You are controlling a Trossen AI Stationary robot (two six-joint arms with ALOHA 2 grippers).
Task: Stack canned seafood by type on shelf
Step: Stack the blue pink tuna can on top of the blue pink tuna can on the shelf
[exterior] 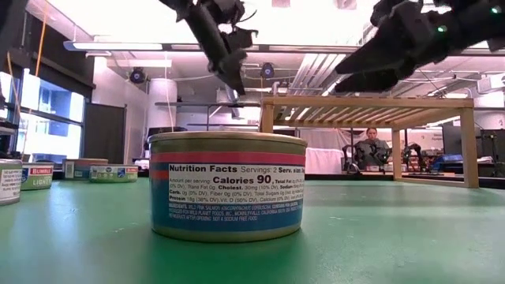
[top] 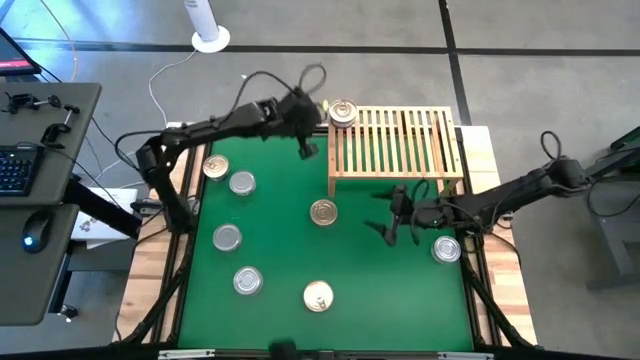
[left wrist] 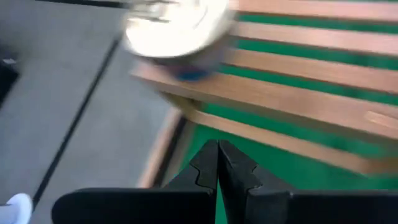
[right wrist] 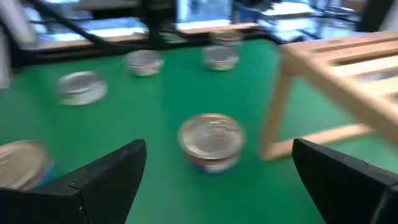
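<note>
1. While the high view shows one tin [top: 343, 113] standing on the shelf [top: 400, 140] at its far left corner, the low view hides that tin behind the shelf top.
2. Seven more tins lie on the green surface [top: 280, 230]: one gold tin [top: 323, 212] just in front of the shelf, another [top: 318, 295] near the front edge, one [top: 447, 248] at the right edge, four toward the left edge.
3. Only the low view reads the nearest tin's nutrition label [exterior: 227, 193].
4. Left fingers [left wrist: 217, 163], pressed together and empty, hang off the shelf's left end.
5. Right fingers [right wrist: 118, 168], spread wide, hover near the shelf's front legs, facing the gold tin [right wrist: 211, 140].
</note>
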